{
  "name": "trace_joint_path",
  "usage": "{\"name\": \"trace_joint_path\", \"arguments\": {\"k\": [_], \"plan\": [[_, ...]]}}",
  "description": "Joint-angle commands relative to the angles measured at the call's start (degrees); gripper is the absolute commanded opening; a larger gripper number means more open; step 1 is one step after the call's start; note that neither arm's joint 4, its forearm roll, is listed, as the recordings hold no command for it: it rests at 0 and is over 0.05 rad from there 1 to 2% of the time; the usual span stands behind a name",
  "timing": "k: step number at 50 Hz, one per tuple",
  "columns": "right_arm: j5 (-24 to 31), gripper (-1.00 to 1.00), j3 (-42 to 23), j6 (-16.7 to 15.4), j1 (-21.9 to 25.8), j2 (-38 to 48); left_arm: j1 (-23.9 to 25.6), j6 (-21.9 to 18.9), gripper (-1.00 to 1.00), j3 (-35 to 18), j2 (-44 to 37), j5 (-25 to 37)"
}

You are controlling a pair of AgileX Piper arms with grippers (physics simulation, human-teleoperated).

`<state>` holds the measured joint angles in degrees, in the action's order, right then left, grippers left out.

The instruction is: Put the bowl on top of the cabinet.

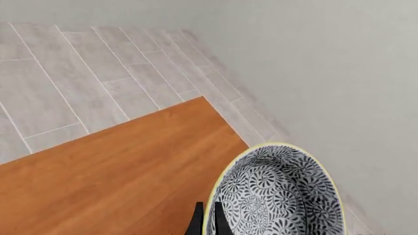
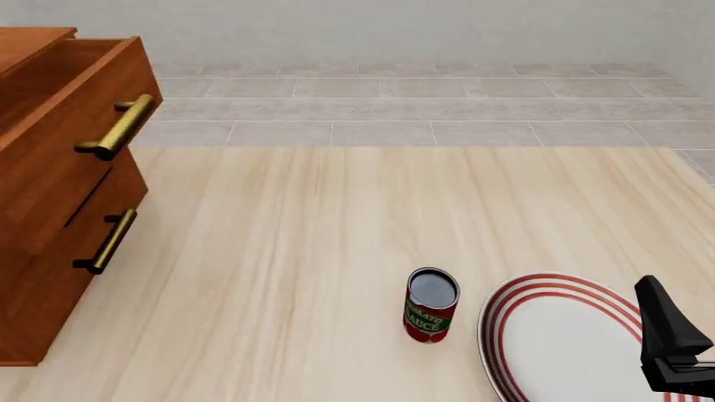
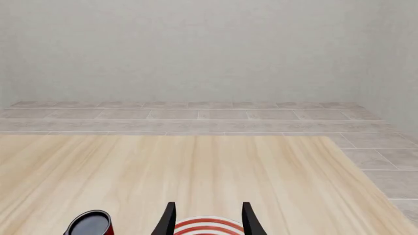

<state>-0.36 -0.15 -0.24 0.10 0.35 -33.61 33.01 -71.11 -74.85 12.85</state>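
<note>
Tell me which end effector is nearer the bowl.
Left. The left end effector pinches the bowl by its rim over the cabinet top; the right end effector hangs open over the plate, no bowl near.

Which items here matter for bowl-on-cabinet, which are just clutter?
Job:
- bowl, rim pinched in the left gripper
- cabinet, its top under the bowl

Clutter:
- can
- plate, red rings, below the open right gripper

Simulated room: bare grey wall, tiled floor, wooden table.
</note>
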Motion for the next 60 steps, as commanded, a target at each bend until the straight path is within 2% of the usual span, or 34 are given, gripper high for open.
{"name": "trace_joint_path", "arguments": {"k": [1, 28, 29, 31, 33, 34, 39, 60], "plan": [[0.0, 1.00, 0.0, 0.0, 0.0, 0.0, -0.4, -0.4, -1.00, -0.5, -1.4, -0.7], [0.0, 1.00, 0.0, 0.0, 0.0, 0.0, -1.9, -1.2, -1.00, -0.8, -4.2, -1.5], [0.0, 1.00, 0.0, 0.0, 0.0, 0.0, -1.8, -1.1, -1.00, -0.5, -4.1, -1.8], [0.0, 1.00, 0.0, 0.0, 0.0, 0.0, 1.3, 2.6, -1.00, 1.7, -3.3, -4.5], [0.0, 1.00, 0.0, 0.0, 0.0, 0.0, 1.1, 4.0, -1.00, 2.5, -3.3, -4.9], [0.0, 1.00, 0.0, 0.0, 0.0, 0.0, 2.2, 4.2, 1.00, 3.0, -2.4, -5.3], [0.0, 1.00, 0.0, 0.0, 0.0, 0.0, 2.1, 3.1, 1.00, 2.2, -1.7, -4.0], [0.0, 1.00, 0.0, 0.0, 0.0, 0.0, 5.3, 3.6, 1.00, 3.5, 6.2, -2.0]]}}
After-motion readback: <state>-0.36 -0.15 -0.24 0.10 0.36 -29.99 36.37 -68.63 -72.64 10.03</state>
